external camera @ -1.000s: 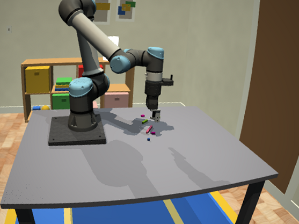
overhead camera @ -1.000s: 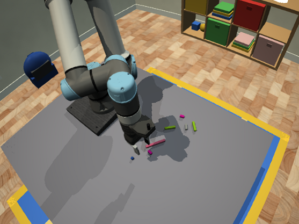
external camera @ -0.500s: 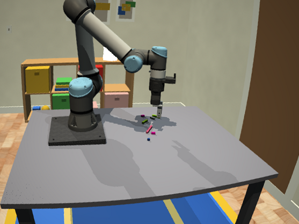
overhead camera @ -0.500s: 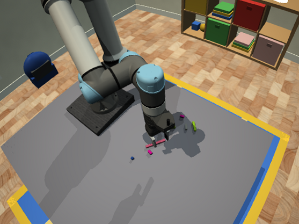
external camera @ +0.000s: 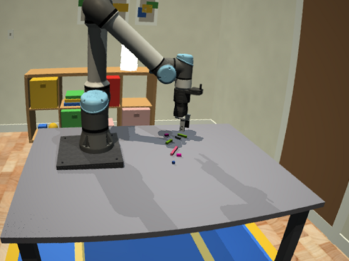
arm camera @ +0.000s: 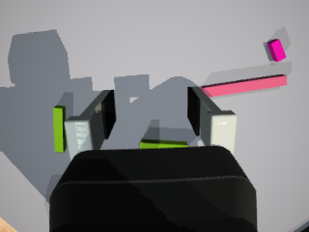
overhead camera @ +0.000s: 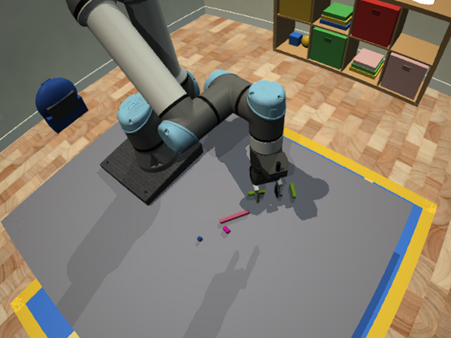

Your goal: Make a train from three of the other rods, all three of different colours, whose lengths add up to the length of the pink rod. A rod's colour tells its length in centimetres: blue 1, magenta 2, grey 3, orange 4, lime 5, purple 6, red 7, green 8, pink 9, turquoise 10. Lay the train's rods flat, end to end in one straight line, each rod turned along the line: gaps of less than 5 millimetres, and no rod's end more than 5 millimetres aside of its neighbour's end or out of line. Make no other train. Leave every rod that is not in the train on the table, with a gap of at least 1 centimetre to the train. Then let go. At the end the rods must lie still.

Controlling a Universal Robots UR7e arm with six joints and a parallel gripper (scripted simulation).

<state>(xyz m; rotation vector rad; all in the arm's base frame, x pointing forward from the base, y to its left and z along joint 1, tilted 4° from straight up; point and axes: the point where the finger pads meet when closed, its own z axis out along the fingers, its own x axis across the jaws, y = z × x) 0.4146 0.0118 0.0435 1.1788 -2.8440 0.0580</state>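
My gripper (overhead camera: 268, 191) is open and empty, and hangs a little above a cluster of rods at the far right of the table. In the wrist view, the gripper (arm camera: 151, 116) has one lime rod (arm camera: 164, 145) below it between the fingers and a second lime rod (arm camera: 60, 130) outside the left finger. The pink rod (overhead camera: 234, 216) lies flat in front of the cluster, with a magenta rod (overhead camera: 226, 228) beside it and a blue rod (overhead camera: 199, 238) further forward. A short grey rod (external camera: 177, 137) and a second magenta rod (external camera: 166, 134) lie under the arm's shadow.
The arm's black base plate (overhead camera: 149, 167) stands at the back left of the table. The table's right edge (overhead camera: 343, 162) is close behind the cluster. A shelf with boxes (overhead camera: 361, 29) stands off the table.
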